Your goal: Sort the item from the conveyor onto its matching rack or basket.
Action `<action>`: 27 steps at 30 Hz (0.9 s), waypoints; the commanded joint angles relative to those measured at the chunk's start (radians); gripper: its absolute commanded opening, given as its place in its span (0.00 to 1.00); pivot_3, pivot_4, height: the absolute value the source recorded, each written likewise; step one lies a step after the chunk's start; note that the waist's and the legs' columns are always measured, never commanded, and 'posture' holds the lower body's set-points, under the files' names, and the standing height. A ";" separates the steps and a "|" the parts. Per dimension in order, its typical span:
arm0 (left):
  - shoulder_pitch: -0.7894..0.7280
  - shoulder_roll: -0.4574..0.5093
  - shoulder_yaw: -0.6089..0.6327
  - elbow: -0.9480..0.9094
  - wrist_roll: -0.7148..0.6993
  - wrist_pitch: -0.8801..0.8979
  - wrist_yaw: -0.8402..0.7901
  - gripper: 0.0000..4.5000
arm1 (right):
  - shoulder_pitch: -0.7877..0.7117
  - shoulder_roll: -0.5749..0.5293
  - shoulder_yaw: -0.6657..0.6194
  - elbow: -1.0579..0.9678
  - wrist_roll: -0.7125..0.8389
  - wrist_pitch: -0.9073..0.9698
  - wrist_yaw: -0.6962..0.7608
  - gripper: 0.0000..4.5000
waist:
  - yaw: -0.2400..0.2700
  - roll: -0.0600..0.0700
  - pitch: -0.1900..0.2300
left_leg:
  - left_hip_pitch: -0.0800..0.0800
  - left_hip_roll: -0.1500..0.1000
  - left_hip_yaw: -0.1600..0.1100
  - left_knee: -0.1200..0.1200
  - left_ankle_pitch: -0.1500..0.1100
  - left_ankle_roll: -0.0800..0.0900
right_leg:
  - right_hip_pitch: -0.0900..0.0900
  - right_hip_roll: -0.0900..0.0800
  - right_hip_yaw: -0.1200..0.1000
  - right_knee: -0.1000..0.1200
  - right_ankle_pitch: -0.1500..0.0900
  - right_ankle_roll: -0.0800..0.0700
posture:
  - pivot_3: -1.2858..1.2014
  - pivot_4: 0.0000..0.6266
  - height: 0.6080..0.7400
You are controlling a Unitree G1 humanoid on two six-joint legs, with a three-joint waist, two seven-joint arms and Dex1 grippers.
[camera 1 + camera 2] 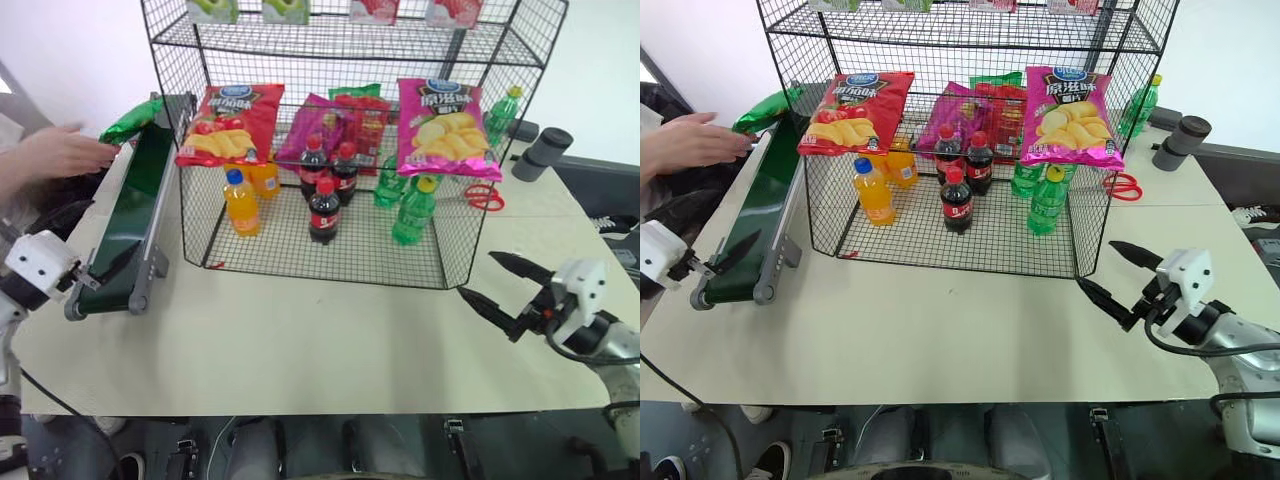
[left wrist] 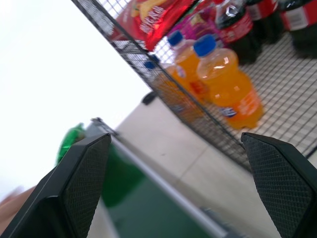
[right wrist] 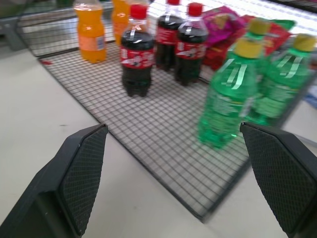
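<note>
Right gripper, fingers spread and empty, hovers over the beige table before the black wire rack. Left gripper, also spread, sits by the conveyor. A person's hand touches the green chip bag at the belt's far end.

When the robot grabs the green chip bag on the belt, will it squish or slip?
Probably both, a bit. The green chip bag looks puffy and crinkled, so it would likely dent in and feel light for its size. Its skin is shiny, so even textured claw fingers might slide on it. It lies at the far end of the conveyor, by a person's hand.
</note>
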 commanded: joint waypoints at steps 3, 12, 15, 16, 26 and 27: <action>-0.019 0.016 -0.001 0.026 -0.010 -0.043 0.014 1.00 | -0.026 -0.009 -0.022 0.018 0.001 -0.025 0.001 0.99 | 0.000 0.000 0.000 | 0.000 0.000 0.000 0.000 0.000 0.000 | 0.000 0.000 0.000 0.000 0.000 0.000 | 0.52 0.24 1.00; -0.083 0.003 -0.055 0.119 -0.008 -0.072 0.004 1.00 | 0.035 -0.013 -0.062 -0.004 0.003 -0.033 -0.006 0.99 | -0.002 0.000 0.000 | 0.000 0.000 0.000 0.000 0.000 0.000 | 0.000 0.001 -0.001 0.000 0.000 0.000 | 0.52 0.24 1.00; -0.106 0.007 -0.075 0.153 0.000 -0.094 -0.004 1.00 | 0.049 -0.010 -0.070 -0.014 0.007 -0.032 -0.013 0.99 | -0.002 0.000 0.000 | 0.000 0.000 0.000 0.000 0.000 0.000 | 0.000 0.001 -0.001 0.000 0.000 0.000 | 0.52 0.24 1.00; -0.111 0.009 -0.081 0.163 0.002 -0.104 -0.009 1.00 | 0.051 -0.010 -0.071 -0.017 0.007 -0.031 -0.015 0.99 | -0.002 0.000 0.000 | 0.000 0.000 0.000 0.000 0.000 0.000 | 0.000 0.001 -0.001 0.000 0.000 0.000 | 0.52 0.24 1.00; -0.121 0.050 -0.095 0.270 0.068 -0.290 0.012 1.00 | 0.029 -0.002 -0.036 -0.065 0.027 0.001 -0.036 0.99 | -0.009 0.000 0.000 | 0.000 0.001 0.000 0.000 0.000 0.000 | -0.001 0.002 -0.001 0.001 0.000 0.000 | 0.52 0.24 1.00; -0.118 0.060 -0.085 0.284 0.119 -0.342 0.067 1.00 | 0.010 0.003 -0.015 -0.076 0.033 0.015 -0.044 0.99 | -0.010 0.000 0.000 | 0.000 0.001 0.000 0.000 0.000 0.000 | 0.000 0.001 -0.001 0.001 0.000 0.000 | 0.52 0.24 1.00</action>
